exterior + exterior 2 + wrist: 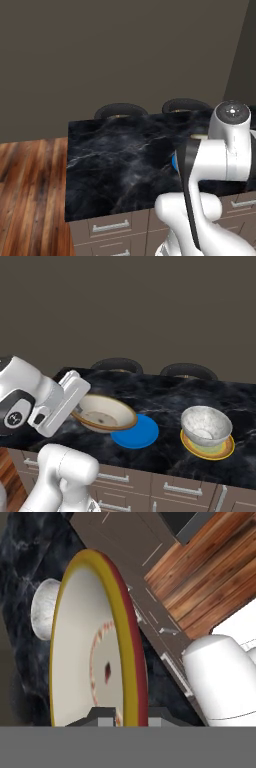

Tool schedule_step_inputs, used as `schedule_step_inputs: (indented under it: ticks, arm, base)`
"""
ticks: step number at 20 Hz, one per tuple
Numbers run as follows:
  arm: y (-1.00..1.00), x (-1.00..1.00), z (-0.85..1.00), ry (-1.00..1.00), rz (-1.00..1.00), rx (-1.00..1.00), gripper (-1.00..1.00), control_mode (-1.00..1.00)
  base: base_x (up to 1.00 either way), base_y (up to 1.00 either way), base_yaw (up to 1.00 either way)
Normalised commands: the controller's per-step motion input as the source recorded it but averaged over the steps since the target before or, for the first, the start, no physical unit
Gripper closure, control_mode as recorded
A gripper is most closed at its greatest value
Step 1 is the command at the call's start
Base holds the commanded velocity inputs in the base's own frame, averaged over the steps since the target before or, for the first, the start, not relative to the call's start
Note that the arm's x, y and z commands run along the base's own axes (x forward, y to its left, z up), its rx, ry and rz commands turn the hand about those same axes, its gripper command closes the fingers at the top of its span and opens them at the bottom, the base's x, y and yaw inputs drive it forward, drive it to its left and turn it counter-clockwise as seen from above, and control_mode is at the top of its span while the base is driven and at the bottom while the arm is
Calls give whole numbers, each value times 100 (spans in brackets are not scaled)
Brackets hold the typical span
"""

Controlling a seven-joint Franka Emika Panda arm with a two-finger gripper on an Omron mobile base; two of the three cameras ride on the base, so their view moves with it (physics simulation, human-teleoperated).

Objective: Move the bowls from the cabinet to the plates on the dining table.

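Clamped narrowly on the cream bowl's (103,413) near rim, the hand (125,714) carries it tilted, apparently to seat it on the blue plate (136,432) just beyond and below. Farther right, the marbled bowl (205,426) sits on the yellow plate (208,448) on the surface (165,396).
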Motion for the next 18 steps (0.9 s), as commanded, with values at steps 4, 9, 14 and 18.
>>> schedule_step_inputs:
  ticks: [4, 9, 14, 18]
  arm:
    - [-1, 0, -54, -11, 2, -6, 100, -100]
    - [-3, 0, -51, -12, 3, -5, 100, -100]
    - [-5, 0, -53, -12, 5, -6, 100, -100]
    - [-9, -1, -60, -9, 5, -5, 100, -100]
  base:
    - [0, 0, 0]
    - [0, 0, 0]
    - [0, 0, 0]
    - [0, 0, 0]
